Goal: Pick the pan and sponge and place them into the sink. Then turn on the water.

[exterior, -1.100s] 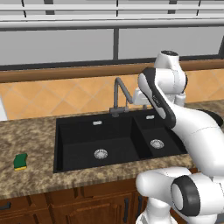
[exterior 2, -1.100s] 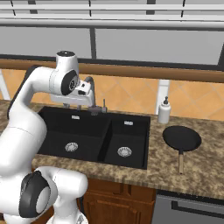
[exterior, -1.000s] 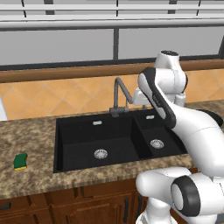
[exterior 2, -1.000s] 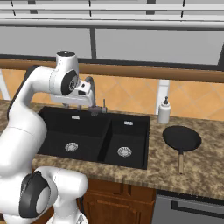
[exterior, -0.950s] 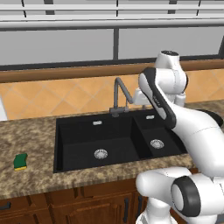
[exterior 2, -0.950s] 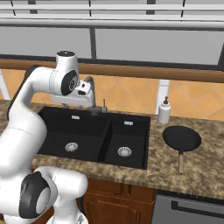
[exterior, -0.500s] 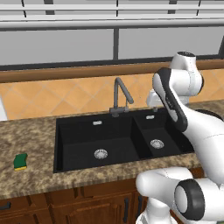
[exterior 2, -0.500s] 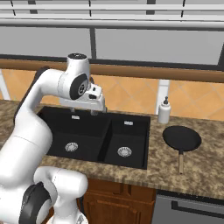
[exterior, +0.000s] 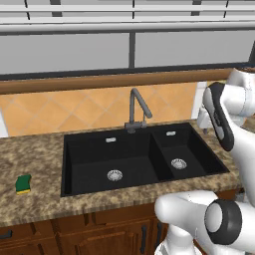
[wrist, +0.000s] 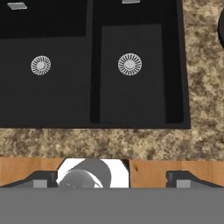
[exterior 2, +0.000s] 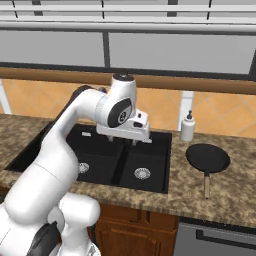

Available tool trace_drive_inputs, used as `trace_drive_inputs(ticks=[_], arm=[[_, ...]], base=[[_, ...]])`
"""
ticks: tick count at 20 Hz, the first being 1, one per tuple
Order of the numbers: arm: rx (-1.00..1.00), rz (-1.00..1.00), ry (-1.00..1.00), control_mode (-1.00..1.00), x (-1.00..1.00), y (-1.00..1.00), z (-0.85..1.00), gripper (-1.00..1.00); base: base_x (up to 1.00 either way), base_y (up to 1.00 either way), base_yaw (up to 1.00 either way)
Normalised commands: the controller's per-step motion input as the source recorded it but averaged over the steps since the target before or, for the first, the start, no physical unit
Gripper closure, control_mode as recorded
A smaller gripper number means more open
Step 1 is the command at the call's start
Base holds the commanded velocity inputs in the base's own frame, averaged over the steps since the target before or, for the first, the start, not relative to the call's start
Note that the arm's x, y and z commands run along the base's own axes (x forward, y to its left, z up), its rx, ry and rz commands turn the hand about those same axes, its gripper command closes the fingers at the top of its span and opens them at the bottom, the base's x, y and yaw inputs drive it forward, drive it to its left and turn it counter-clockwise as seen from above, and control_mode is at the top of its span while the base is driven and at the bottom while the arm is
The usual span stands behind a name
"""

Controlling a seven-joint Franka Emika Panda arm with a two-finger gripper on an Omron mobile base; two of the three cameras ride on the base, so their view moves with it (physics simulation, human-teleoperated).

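Note:
The black double-basin sink (exterior: 89, 159) lies in the granite counter, with a grey gooseneck faucet (exterior: 136, 106) behind it; no water shows at its spout. The green and yellow sponge (exterior: 23, 183) rests on the counter left of the sink. Right of the sink lies the black pan (exterior 2: 207, 158), its wooden handle pointing toward the counter's front edge. My gripper (exterior 2: 129, 142) hangs open above the smaller basin (exterior 2: 154, 170), looking down. In the hand view the gripper (wrist: 111, 180) holds nothing, its tips spread wide over the sink (wrist: 131, 100). The pan's rim (wrist: 222, 27) peeks in at the right edge.
A white soap dispenser (exterior 2: 188, 127) stands behind the pan against the tiled wall. Each basin has a silver drain (wrist: 130, 64). Granite counter (exterior: 30, 149) stretches to either side of the sink, with wooden cabinets (exterior: 99, 231) below.
The arm has swung right, from in front of the faucet to above the smaller basin, nearer the pan. Sponge and pan have not moved.

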Motion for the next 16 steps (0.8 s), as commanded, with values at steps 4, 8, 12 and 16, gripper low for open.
trace_drive_inputs(ticks=[4, 8, 12, 16], arm=[[0.0, -0.06, 0.11, -1.0, -0.19, -1.0, -0.41, -1.0], [-0.04, -0.07, 0.1, -1.0, -0.14, -0.94, -0.49, -1.0], [-0.05, -0.07, 0.11, -1.0, -0.11, -0.91, -0.51, -1.0], [-0.04, -0.05, 0.09, -1.0, -0.02, -0.7, -0.46, -1.0]], base=[[0.0, 0.0, 0.0], [0.0, 0.0, 0.0], [0.0, 0.0, 0.0], [0.0, 0.0, 0.0]])
